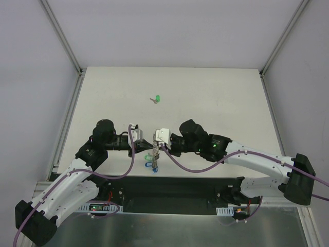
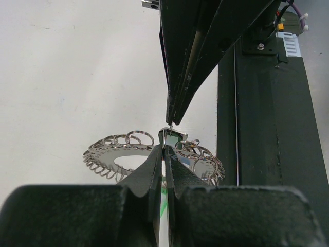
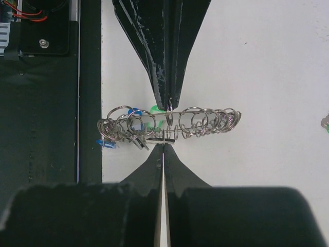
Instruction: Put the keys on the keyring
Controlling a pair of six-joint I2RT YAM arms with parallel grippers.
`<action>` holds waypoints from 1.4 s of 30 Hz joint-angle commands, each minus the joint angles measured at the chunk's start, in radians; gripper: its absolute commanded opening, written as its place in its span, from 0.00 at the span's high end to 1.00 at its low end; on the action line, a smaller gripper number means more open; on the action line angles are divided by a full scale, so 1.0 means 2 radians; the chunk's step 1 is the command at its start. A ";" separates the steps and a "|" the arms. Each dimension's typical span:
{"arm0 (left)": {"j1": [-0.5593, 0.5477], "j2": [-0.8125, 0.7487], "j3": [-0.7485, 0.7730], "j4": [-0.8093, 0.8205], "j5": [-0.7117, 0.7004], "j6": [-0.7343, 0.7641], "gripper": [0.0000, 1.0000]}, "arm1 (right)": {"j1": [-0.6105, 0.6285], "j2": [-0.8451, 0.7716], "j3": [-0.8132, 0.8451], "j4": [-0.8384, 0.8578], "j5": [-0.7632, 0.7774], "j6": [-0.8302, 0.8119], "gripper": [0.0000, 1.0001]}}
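Left hand [image 2: 163,149] and right hand [image 3: 163,147] pinched shut on keyring [image 3: 205,122], tip to tip from opposite sides

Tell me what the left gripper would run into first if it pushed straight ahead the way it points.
The keyring: its rim and wire loops sit right at the left gripper's shut tips, apparently pinched there. Directly behind it, the right gripper points back, almost tip to tip.

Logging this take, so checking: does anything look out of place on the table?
One green key lies alone on the table, far from the keyring, where the other keys already hang.
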 commanded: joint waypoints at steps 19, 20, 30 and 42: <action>0.007 -0.008 -0.004 0.051 0.027 -0.017 1.00 | 0.004 -0.019 0.006 0.044 0.021 0.026 0.99; 0.007 -0.007 -0.004 0.051 0.027 -0.017 1.00 | 0.004 -0.019 0.007 0.043 0.018 0.025 0.99; 0.007 -0.014 -0.007 0.053 0.005 -0.018 1.00 | 0.004 -0.019 0.006 0.028 0.025 0.025 0.99; 0.008 -0.020 -0.011 0.059 -0.004 -0.021 1.00 | 0.004 -0.024 0.006 0.030 0.021 0.029 0.99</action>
